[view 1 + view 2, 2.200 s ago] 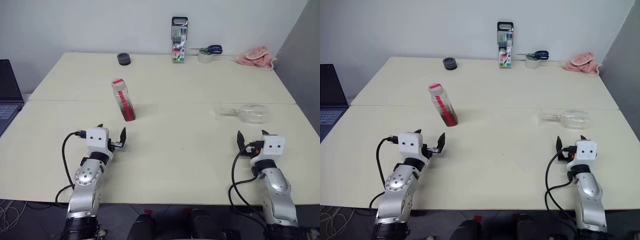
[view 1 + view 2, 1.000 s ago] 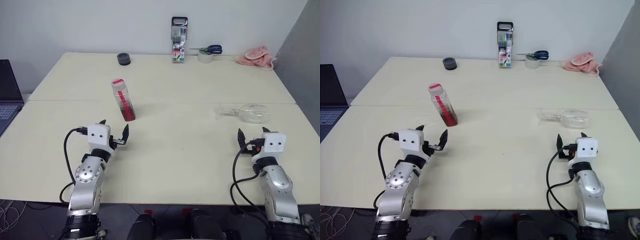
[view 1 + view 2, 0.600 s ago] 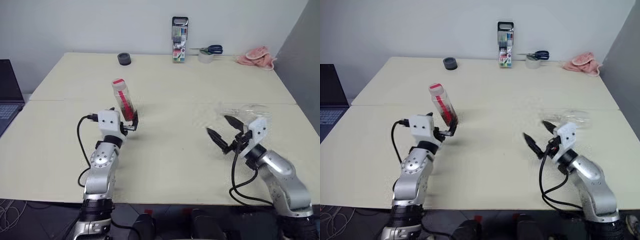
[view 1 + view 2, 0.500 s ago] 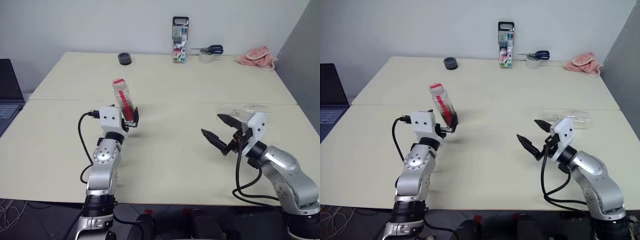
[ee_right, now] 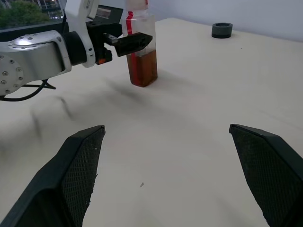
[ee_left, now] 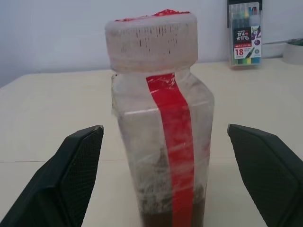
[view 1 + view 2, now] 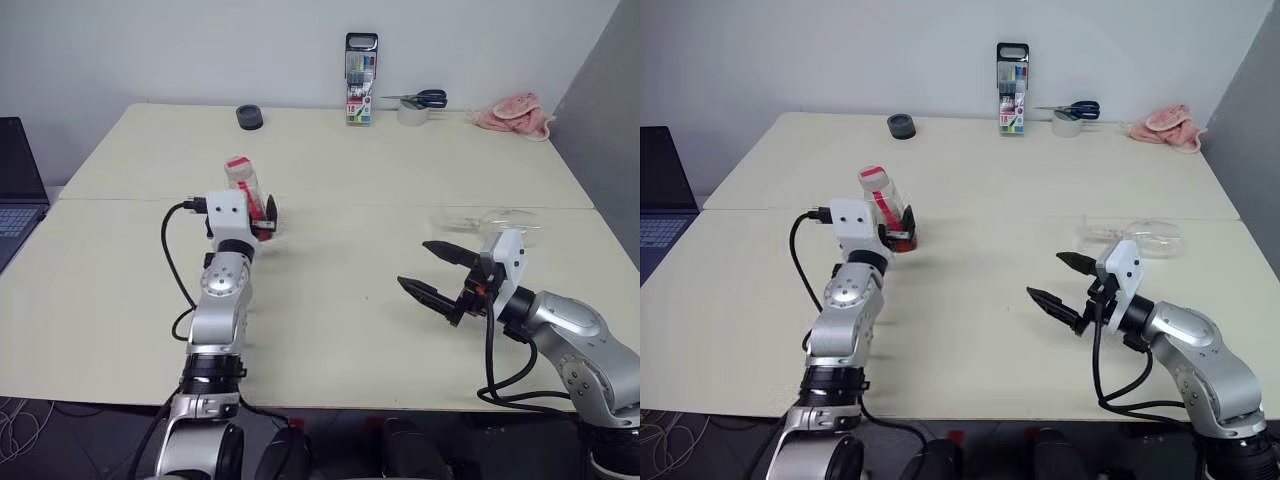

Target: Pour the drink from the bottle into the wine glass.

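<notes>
The small clear plastic bottle with a whitish cap and red label strip [image 6: 161, 123] stands upright on the left half of the cream table [image 7: 360, 170], a shallow layer of reddish-brown drink [image 5: 143, 70] in its bottom. The left gripper [image 7: 896, 226] sits right at it, black fingers [image 6: 71, 179] spread wide on either side, not gripping. Over on the right, the clear stemmed wine glass [image 7: 1135, 234] lies on its side. The right gripper [image 7: 428, 270] hovers in front of it, jaws wide apart and empty, pointing toward the bottle.
</notes>
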Available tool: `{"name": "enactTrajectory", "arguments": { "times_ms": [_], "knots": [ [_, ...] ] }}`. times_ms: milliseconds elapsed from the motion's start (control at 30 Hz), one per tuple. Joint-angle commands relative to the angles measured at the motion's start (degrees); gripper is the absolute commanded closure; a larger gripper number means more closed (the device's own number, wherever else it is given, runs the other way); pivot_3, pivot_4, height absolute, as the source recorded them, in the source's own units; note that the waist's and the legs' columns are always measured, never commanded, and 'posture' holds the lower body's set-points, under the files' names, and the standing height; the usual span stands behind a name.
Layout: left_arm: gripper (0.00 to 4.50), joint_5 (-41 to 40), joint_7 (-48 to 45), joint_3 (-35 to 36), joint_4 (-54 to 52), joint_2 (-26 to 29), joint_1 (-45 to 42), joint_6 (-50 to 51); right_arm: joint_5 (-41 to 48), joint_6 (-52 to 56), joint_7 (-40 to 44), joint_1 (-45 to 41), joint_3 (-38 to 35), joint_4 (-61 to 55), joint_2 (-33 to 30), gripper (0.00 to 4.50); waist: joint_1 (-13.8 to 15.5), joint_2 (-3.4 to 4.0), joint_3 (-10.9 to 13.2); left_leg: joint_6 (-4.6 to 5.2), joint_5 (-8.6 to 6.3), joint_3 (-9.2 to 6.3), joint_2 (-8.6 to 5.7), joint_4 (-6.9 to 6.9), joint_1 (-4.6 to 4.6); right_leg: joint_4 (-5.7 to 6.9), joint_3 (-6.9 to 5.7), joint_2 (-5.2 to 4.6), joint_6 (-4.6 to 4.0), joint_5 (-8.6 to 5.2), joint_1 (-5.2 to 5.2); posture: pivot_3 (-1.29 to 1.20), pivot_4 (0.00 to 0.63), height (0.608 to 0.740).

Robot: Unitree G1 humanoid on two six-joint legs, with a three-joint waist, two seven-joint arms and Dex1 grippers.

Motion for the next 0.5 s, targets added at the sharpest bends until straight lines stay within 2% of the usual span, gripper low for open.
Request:
{"name": "enactTrajectory", "arguments": {
  "times_ms": [33, 500],
  "knots": [
    [0.04, 1.55, 2.09, 0.02, 1.99, 0.15, -3.46, -0.82, 0.02, -1.53, 1.13, -0.73, -0.34, -0.38, -0.24, 0.0, -0.02, 0.0, 0.0, 0.0, 0.0, 0.0, 0.0, -0.01, 0.0, 0.0, 0.01, 0.0, 0.0, 0.0, 0.0, 0.0, 0.15, 0.74],
    [0.04, 2.36, 4.16, 0.25, 7.49, 0.76, -8.72, -0.7, 1.87, 2.35, 1.69, -3.44, -0.34, -2.05, -1.42, 0.0, -0.01, -0.02, 0.01, -0.18, 0.1, 0.01, 0.0, -0.01, -0.01, 0.0, 0.01, -0.01, 0.0, 0.0, -0.03, 0.0, 0.15, 0.74]
  ]
}}
